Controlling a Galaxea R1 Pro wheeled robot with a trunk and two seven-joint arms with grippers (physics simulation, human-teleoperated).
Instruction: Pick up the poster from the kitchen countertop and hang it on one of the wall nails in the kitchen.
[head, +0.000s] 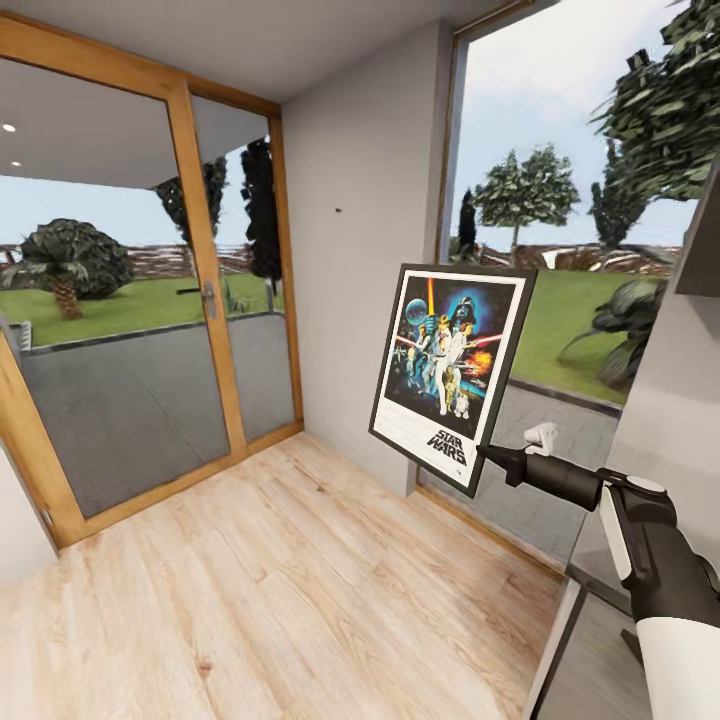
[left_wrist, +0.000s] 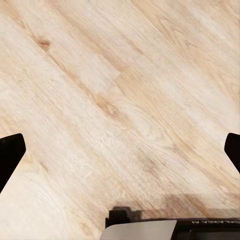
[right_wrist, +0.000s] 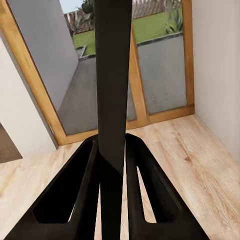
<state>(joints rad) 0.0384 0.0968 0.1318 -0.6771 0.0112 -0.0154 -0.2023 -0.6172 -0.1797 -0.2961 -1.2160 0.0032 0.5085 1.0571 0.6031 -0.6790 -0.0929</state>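
Note:
The Star Wars poster (head: 452, 372) hangs upright in the air, slightly tilted, in front of the pale grey wall's corner. My right gripper (head: 487, 453) is shut on its lower right frame edge. In the right wrist view the fingers (right_wrist: 87, 175) clamp the thin black frame (right_wrist: 114, 75), seen edge-on. A tiny dark nail (head: 337, 211) dots the wall, up and to the left of the poster. My left gripper (left_wrist: 121, 150) is open over bare wooden floor, with nothing between its fingers.
Glazed wooden doors (head: 205, 300) fill the left side, and a tall window (head: 560, 250) stands right of the wall. A grey slab with a pale edge (head: 560, 640) lies under my right arm. Light wooden floor (head: 280, 590) stretches ahead.

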